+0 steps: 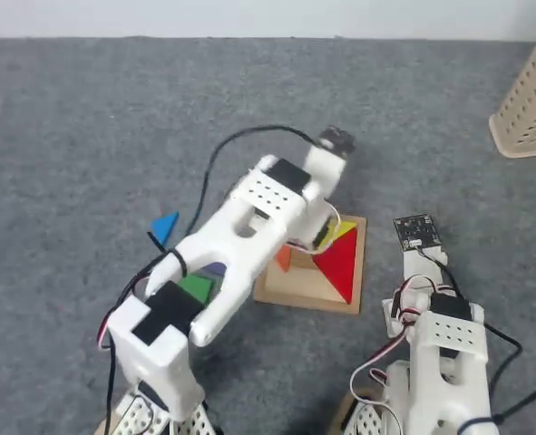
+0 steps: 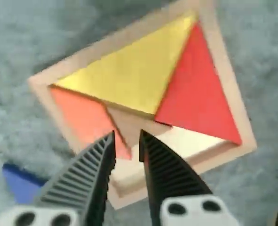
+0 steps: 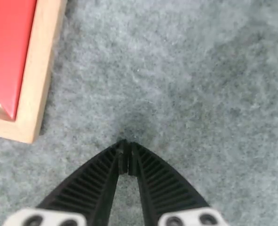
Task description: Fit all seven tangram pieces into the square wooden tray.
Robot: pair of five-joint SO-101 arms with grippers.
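The square wooden tray (image 1: 308,300) lies under the left gripper (image 2: 127,140), which hangs above one of its corners with its jaws a narrow gap apart and nothing between them. Through that gap an orange piece (image 2: 80,115) and a bare patch of the tray's floor show. The orange piece lies inside the tray along one wall. Next to it, a large yellow triangle (image 2: 129,77) lies along the adjoining wall, and a large red triangle (image 2: 197,99) lies edge to edge with the yellow one, against the wall opposite the orange piece. The rest of the tray's floor is bare wood.

The right gripper (image 3: 128,151) is off the tray, just past the corner where the red triangle's point ends, with its fingertips pressed together and gripping nothing. It points down at the carpet.

Three more tangram pieces lie outside the tray on the side away from the right arm. A blue triangle (image 1: 165,227) sits near the tray on the carpet. A green piece (image 1: 195,288) and a purple piece (image 1: 215,269) are close together and partly hidden under the left arm.

The surface is a grey carpet (image 1: 68,136), which ends at a pale wall (image 1: 249,16) beyond the tray. A small circuit board (image 1: 417,232) rides on the right arm. Well apart from the tray, at the far edge on the right arm's side, stands a beige perforated container (image 1: 531,100).
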